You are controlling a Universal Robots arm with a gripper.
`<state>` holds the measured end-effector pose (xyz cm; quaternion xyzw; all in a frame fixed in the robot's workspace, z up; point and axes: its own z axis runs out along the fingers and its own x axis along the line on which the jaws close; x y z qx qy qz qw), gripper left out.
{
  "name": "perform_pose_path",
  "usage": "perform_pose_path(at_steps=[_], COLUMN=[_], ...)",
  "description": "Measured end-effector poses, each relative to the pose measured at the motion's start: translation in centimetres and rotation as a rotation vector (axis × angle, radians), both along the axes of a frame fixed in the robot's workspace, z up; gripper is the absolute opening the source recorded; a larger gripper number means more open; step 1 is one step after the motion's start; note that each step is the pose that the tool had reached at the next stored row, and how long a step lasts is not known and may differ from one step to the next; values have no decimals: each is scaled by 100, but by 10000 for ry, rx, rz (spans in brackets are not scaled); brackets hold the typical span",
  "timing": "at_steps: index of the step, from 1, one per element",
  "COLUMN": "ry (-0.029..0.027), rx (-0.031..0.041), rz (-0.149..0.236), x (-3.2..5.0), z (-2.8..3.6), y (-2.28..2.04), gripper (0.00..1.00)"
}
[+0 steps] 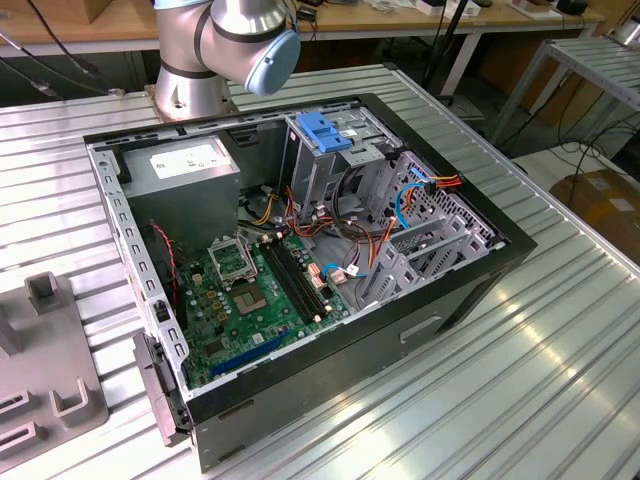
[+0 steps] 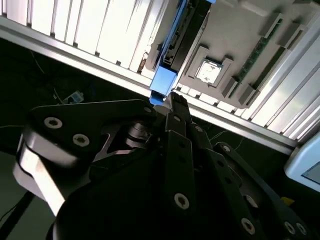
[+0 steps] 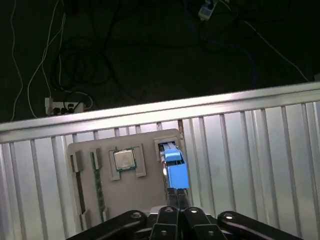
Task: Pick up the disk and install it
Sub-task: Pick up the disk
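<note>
One of the task's two steps is under way, and neither is finished. We see the disk [image 3: 175, 169], a flat grey metal drive framed by a light blue plastic rail. It stands on edge in a slot of a pale grey plastic fixture tray [image 3: 147, 197], beside a square silver processor chip [image 3: 123, 160] and a thin green memory stick [image 3: 98, 186]. By our reading it has not been lifted out. The black gripper [image 3: 176, 196] is above the disk, not touching it, in both wrist views. Its two fingers are drawn narrow, and they hold nothing.

Installation is wholly left to do. In the exterior view the open black computer case [image 1: 470, 295] lies on its side on the ribbed silver metal table [image 1: 570, 380]. Its green motherboard [image 1: 250, 300] is exposed, and the metal drive cage [image 1: 320, 175] sits under a blue plastic handle [image 1: 325, 132]. The tray lies at the exterior view's left, well apart from the cage.

The grey arm's base joint [image 1: 230, 40] rises behind the case. We judge the wrist points down at the tray, near the table's edge.
</note>
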<state>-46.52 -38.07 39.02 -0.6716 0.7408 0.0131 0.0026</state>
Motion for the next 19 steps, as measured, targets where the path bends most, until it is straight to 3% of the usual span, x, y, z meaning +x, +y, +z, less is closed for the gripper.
perform_pose_path(at_steps=[3,5,6,7,8,10,19], ry=[-3,-2,-7,-7,-6,-6,-5], rx=[-1,0,23,44,48,61,63], rz=[671,1315,1420,1496,1547,1733,1765], x=[0,0,-1,-1,0,0,0], z=[-11,-20,-33,-48,-61,-114,-309], y=[0,0,1,1,0,0,0], gripper=[17,35,42,42,48,48,48])
